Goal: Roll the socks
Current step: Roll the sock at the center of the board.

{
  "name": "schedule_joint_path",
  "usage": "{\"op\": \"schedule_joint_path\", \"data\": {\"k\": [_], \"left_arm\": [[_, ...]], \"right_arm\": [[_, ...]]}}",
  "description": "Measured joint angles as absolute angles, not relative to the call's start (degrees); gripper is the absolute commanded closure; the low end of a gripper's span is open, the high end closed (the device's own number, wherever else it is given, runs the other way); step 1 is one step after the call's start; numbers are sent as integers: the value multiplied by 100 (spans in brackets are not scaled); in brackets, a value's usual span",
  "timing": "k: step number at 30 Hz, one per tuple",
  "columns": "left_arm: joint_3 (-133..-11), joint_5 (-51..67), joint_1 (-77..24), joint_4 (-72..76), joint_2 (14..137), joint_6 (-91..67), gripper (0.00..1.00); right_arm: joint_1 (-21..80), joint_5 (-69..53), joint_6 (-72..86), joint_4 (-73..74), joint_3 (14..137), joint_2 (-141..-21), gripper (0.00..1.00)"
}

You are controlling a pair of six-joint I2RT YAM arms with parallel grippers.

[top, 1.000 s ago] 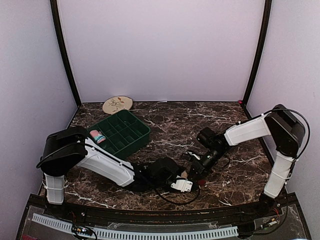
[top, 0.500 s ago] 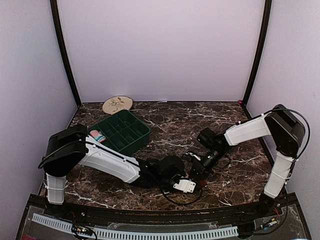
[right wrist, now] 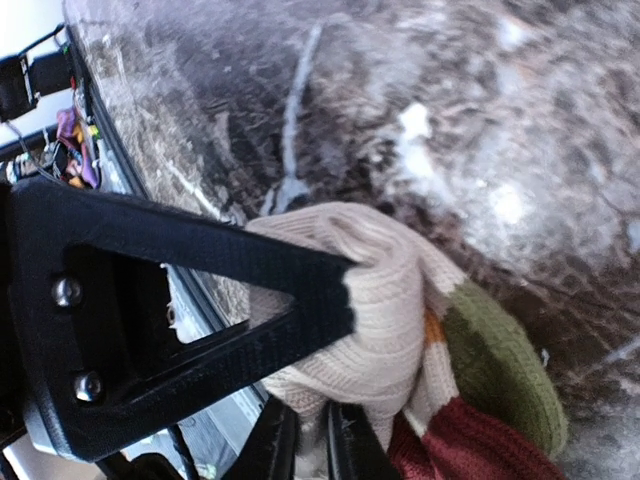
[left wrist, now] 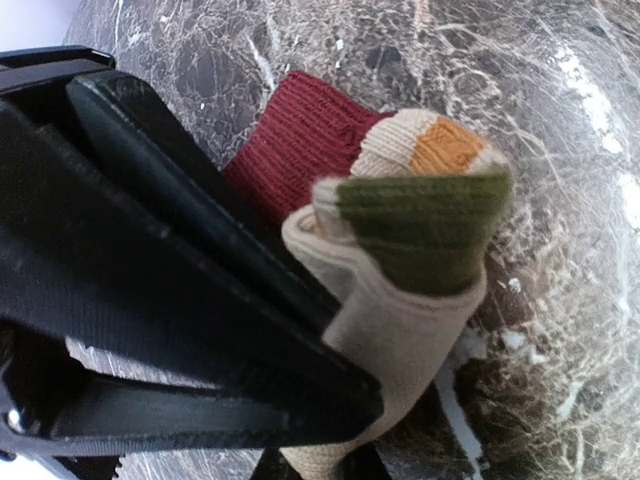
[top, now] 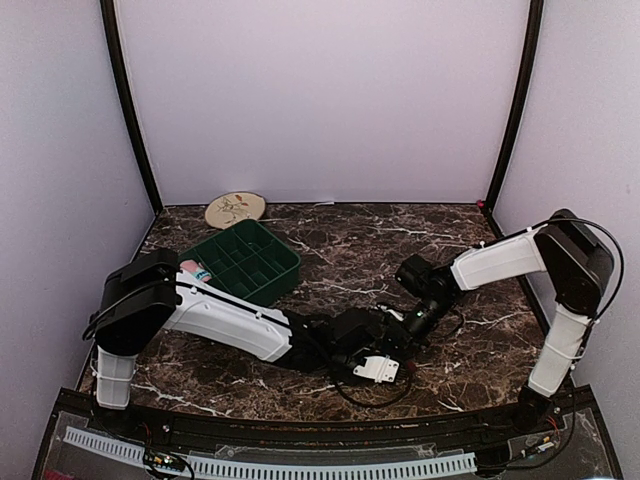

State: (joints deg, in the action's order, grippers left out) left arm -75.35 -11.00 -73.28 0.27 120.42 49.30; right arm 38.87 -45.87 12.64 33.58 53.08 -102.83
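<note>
The striped sock (left wrist: pixel 420 230) is a rolled bundle of cream, green, orange and dark red on the marble, hidden under both grippers in the top view. My left gripper (left wrist: pixel 340 440) (top: pixel 385 348) is shut on its cream cuff. My right gripper (right wrist: pixel 310 370) (top: pixel 405 335) meets it from the right. Its upper finger presses into the sock's (right wrist: pixel 400 320) cream fold, and fabric fills the small gap between the jaws. The pink sock (top: pixel 194 271) lies in the green tray.
The green compartment tray (top: pixel 272 290) stands at the left, behind my left arm. A round patterned plate (top: pixel 236 209) lies at the back left by the wall. Both arms meet low near the table's front centre.
My left arm has reached further right and its jaws have closed on the sock's cuff. The right gripper's jaws have eased slightly apart on the sock.
</note>
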Motion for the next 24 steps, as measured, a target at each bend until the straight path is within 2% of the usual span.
{"op": "schedule_joint_path", "data": {"k": [6, 14, 24], "left_arm": [[-7824, -1129, -7341, -364, 12132, 4615, 100], [-8112, -1135, -7343, -829, 12210, 4123, 100], [-8484, -941, -7360, -1623, 12263, 3664, 100]], "right_arm": [[3900, -4427, 1264, 3454, 5360, -10149, 69], [3903, -4154, 1258, 3472, 5380, -10005, 63], [3900, -3168, 1258, 3435, 5387, -9756, 60]]}}
